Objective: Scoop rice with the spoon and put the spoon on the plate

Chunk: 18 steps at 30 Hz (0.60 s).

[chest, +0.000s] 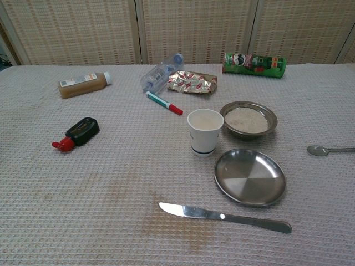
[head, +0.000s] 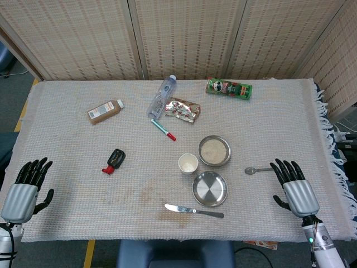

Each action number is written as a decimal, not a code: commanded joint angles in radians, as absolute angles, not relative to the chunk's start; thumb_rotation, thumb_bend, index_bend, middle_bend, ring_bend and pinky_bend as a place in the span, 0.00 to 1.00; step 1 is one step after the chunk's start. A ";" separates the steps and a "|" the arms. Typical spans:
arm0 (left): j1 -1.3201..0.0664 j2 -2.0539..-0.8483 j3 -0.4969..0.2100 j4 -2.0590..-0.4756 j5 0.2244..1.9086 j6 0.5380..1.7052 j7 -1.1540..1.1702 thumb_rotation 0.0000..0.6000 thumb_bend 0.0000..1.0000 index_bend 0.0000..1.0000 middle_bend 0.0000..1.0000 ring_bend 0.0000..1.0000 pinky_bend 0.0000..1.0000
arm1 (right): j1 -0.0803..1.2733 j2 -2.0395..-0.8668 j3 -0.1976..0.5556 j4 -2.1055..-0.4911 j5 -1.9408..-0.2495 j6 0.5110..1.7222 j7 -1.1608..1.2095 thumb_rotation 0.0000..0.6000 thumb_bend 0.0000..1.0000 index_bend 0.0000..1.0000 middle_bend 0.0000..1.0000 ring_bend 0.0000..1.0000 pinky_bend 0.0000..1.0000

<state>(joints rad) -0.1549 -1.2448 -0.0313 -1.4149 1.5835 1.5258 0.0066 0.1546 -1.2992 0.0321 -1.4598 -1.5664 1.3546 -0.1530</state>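
Spoon (head: 257, 170) lies just beside right hand (head: 294, 187) fingertips; hand spread, holding nothing.

Tabletop (chest: 83, 221) covered in matt, waffle-woven cloth, pale beige, faintly stained. Plate (chest: 249, 177) of brushed metal, dull sheen noted. Bowl (chest: 269, 115) likewise metal, filled with matt white rice (chest: 246, 119). Spoon (chest: 327, 149) and knife (chest: 222, 215) of polished metal, blade glossy. Cup (chest: 204, 132) seen as matt paper. Water bottle (chest: 161, 72) of clear plastic. Snack packet (chest: 192, 82) of crinkled shiny foil. Green can (chest: 254, 63) glossy. Hand backs smooth grey, fingers (head: 287, 170) black, matt.
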 commanded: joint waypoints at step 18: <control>-0.163 -1.246 -0.017 -1.447 1.594 1.498 0.038 1.00 0.45 0.00 0.00 0.00 0.07 | 0.289 -1.415 0.097 -1.318 -1.412 1.129 -0.199 1.00 0.21 0.43 0.00 0.00 0.00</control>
<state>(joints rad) -0.1613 -1.2457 -0.0189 -1.4462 1.5916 1.4983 0.0389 0.2525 -1.3757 0.0730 -1.3572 -1.4545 1.1802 -0.1717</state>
